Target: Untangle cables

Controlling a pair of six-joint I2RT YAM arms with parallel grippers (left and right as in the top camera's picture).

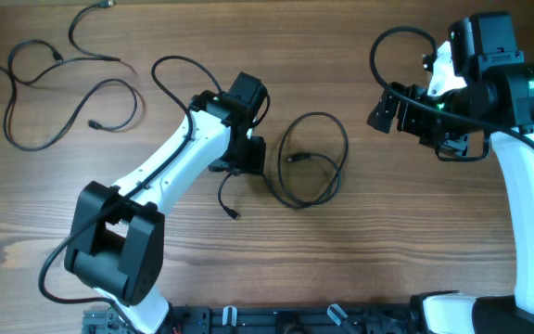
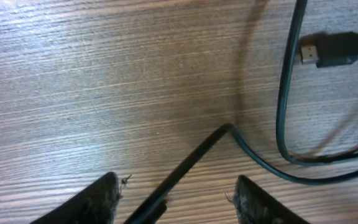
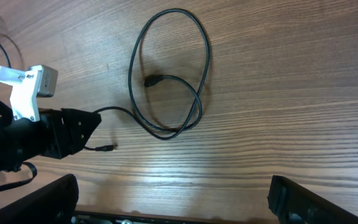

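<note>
Overhead: a thin black looped cable (image 1: 311, 157) lies mid-frame on the brown wooden tabletop (image 1: 387, 241). Left wrist: the left hand (image 2: 176, 180), fingers parted, straddles its strand without pinching. Right wrist: the right hand (image 3: 173, 183) gapes wide, empty.

Matt, fine-grained brown wood forms the counter (image 2: 104, 81), the cables (image 2: 282, 93) wear smooth, faintly glossy black sheathing, and the two-o'clock plug (image 2: 340, 50) shows a metallic tip.

A brown wood-grain tabletop (image 1: 387, 241) carries a looped cable (image 1: 345, 153), black, lying flat just off centre toward three o'clock with one plug inside the loop. The loose cables (image 1: 94, 123) sprawl in open curves at ten o'clock.
</note>
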